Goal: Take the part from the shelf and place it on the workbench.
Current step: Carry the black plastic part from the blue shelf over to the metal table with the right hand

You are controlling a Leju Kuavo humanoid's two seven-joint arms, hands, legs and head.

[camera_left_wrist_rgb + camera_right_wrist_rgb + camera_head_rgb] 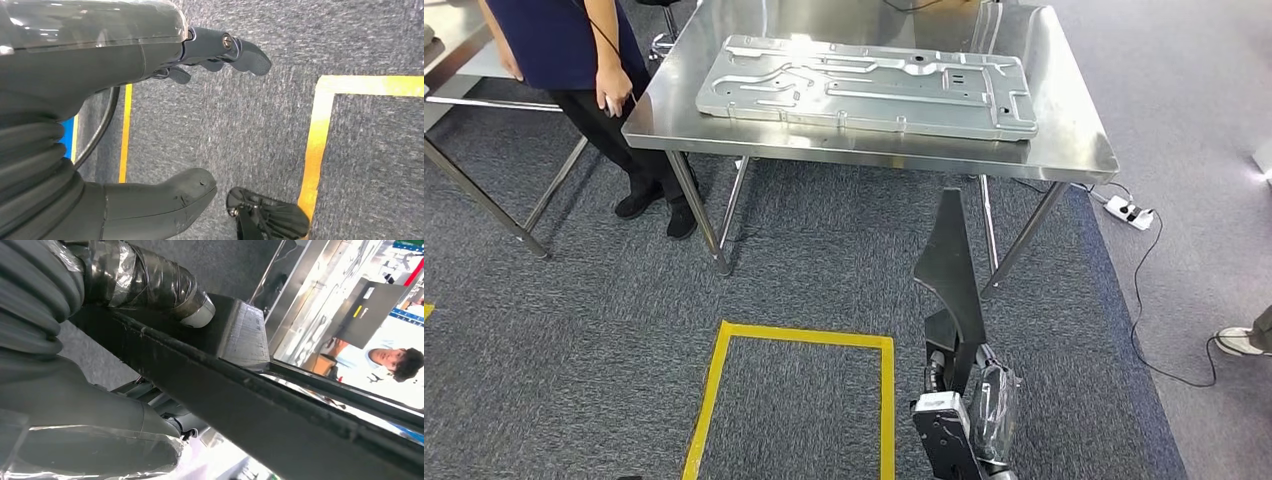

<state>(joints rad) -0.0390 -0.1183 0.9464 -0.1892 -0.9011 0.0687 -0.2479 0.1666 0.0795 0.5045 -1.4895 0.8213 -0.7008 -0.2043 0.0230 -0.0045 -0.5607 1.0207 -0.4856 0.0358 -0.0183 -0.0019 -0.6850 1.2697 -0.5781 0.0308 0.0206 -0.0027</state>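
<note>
In the head view my right hand point(969, 412) grips a long black part point(951, 268) at its lower end and holds it upright, low at the right. The part's tip stands just in front of the steel workbench point(1069, 150). In the right wrist view the black part point(240, 385) runs across the picture, with my taped thumb point(150, 285) pressed on one face. My left hand point(100, 55) hangs over the grey carpet, its fingers point(225, 47) and thumb point(170, 197) apart with nothing between them.
A large embossed metal plate point(869, 85) covers most of the workbench top. A person point(584, 60) stands at its near left corner. Yellow tape point(794, 340) marks a square on the carpet. A power strip point(1129, 212) and cable lie right, near a shoe point(1239, 342).
</note>
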